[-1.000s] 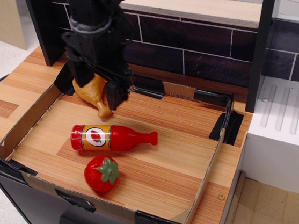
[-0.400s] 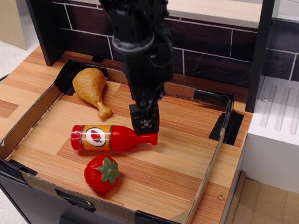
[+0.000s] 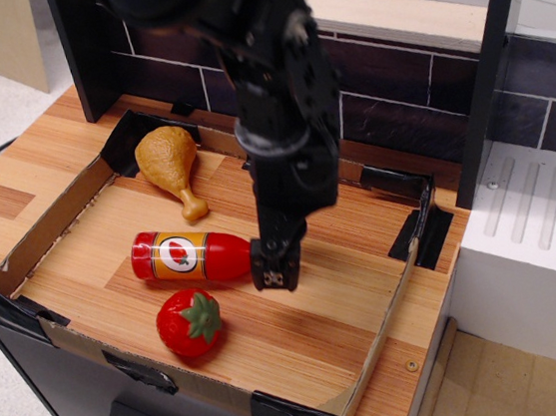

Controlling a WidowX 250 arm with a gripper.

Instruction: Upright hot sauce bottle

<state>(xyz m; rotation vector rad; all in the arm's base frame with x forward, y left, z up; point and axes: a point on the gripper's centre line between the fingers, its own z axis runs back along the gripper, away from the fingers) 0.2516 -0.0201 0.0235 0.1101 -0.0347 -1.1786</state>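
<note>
The hot sauce bottle (image 3: 185, 257) lies on its side in the cardboard tray (image 3: 58, 215), base to the left and neck pointing right. It is glossy red with an orange label band and a white oval. My black gripper (image 3: 275, 267) is down at the bottle's neck end and covers the neck and the cap. Its fingers (image 3: 268, 269) stand around that spot. I cannot tell whether they grip the neck.
A red toy strawberry (image 3: 190, 321) with green leaves lies just in front of the bottle. A toy chicken drumstick (image 3: 171, 162) lies at the tray's back left. A dark brick wall (image 3: 396, 94) runs behind the tray. A white appliance (image 3: 543, 238) stands to the right.
The arm moved from the back left over the drumstick to the right, then lowered onto the bottle's neck, now hiding the cap. The bottle has not moved.
</note>
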